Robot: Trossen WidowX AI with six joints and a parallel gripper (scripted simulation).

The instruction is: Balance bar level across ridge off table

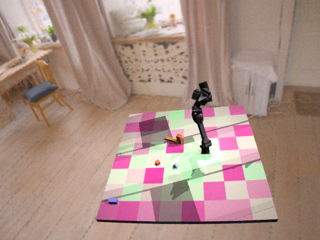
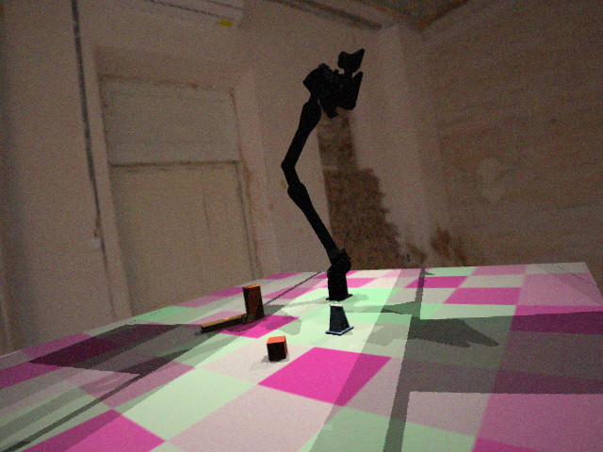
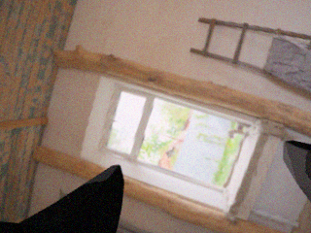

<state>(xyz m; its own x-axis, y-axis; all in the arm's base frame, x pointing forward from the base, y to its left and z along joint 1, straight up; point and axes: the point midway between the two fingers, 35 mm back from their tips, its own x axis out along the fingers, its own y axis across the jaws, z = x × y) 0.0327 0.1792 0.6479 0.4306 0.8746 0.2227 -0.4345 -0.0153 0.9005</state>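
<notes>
We see the gripper (image 2: 351, 72) raised high on the upright arm (image 2: 306, 194), its fingers spread wide apart and gripping nothing. Far below it on the checkered table (image 1: 232, 191), the bar (image 1: 171, 139) lies beside the base, one end touching the orange block (image 1: 179, 138), the other on the table.

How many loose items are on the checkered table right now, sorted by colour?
Orange: 2, the upright block and the small cube
Blue: 2, the wedge-shaped ridge and the flat block
Tan: 1, the bar
Total: 5
</notes>
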